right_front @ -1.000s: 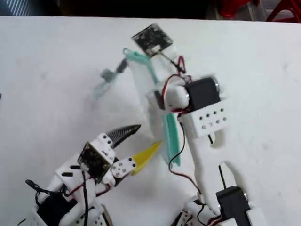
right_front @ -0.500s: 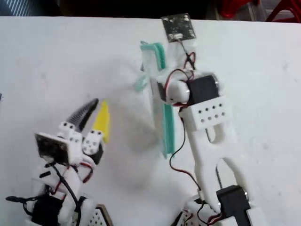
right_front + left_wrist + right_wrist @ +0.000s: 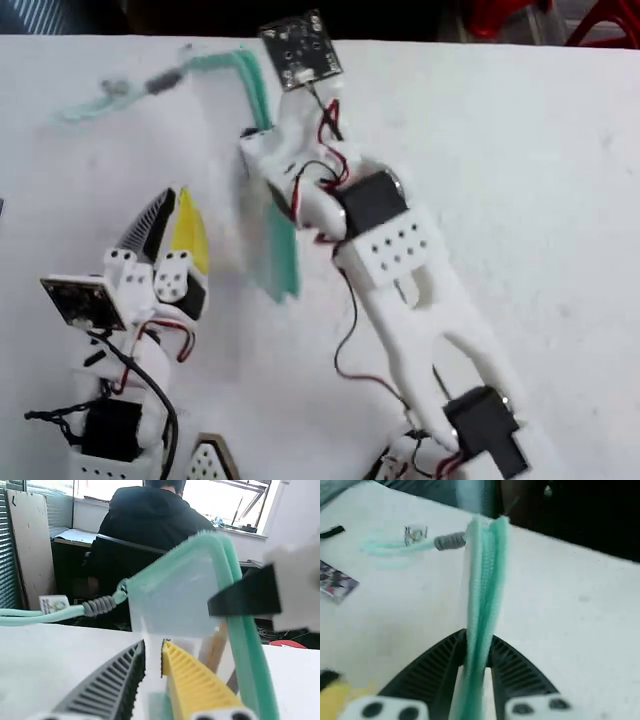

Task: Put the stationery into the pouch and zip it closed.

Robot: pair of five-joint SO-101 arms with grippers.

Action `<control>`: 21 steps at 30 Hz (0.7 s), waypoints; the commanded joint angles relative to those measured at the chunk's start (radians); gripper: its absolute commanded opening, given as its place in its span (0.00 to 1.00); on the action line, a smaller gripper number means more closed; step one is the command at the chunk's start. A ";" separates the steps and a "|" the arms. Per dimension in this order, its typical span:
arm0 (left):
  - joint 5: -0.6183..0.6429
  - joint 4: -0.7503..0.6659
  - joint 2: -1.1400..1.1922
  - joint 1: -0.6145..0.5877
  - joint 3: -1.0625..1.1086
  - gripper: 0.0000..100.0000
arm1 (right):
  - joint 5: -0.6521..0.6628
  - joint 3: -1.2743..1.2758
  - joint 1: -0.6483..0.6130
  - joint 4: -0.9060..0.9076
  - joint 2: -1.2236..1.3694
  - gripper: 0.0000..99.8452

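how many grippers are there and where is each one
2. The left gripper is over the table beside the pouch, not gripping it. The right gripper is clamped on the pouch's green edge.

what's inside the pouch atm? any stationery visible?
Through the clear side of the pouch, the left wrist view shows one tan stick-like shape low down. I cannot tell whether it is inside or behind. The right gripper, clamped on the pouch, covers part.

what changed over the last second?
The right gripper swung the pouch leftward and farther across the table; its strap whipped out to the far left. The left gripper pulled back leftward, jaws narrowing. Unchanged: the right gripper is clamped on the pouch.
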 commanded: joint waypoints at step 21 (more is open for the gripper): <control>0.006 -0.029 0.008 0.044 0.012 0.09 | 0.539 0.287 0.493 0.438 0.104 0.37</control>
